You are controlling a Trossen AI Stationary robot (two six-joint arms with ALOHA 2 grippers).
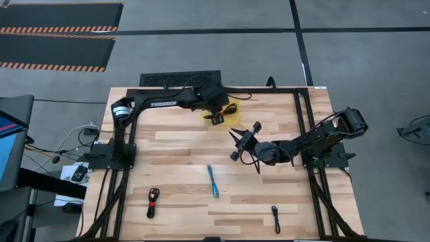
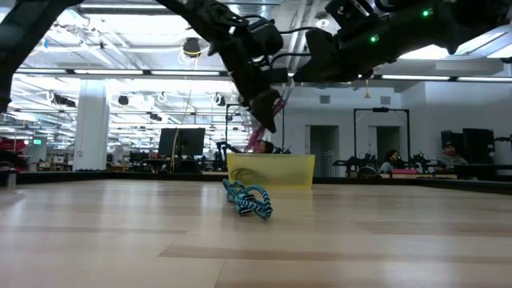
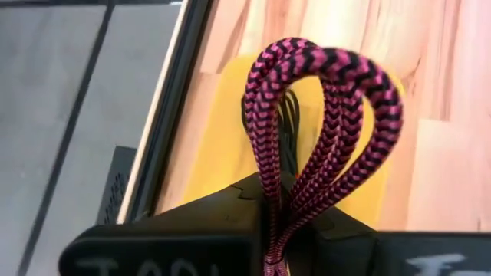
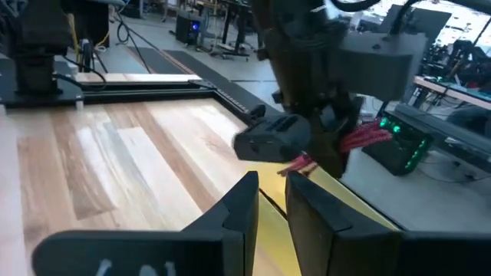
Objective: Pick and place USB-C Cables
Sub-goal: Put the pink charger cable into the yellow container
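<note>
Left claw (image 1: 216,115) clenched on a looped black-and-red cable (image 3: 330,115), suspended above the yellow bin (image 1: 232,113) at the desk's far edge; right claw (image 1: 243,141) released, near; risk: loops snagging the rim, spilling outside.

We look level across the wooden bench (image 2: 120,240). Near its middle lies a light blue cable (image 2: 248,200), bunched in loose loops flat on the wood. Just behind it stands a low yellow bin (image 2: 272,170). Our left gripper (image 2: 262,108) hangs above the bin, its jaws closed on a red-and-black cable (image 2: 268,120) whose strands dangle toward the bin's rim. Our right arm (image 2: 376,36) reaches in high on the right, a green light glowing on it. Beyond the bench we see a bright hall with desks, monitors and seated people (image 2: 452,152) far off.
</note>
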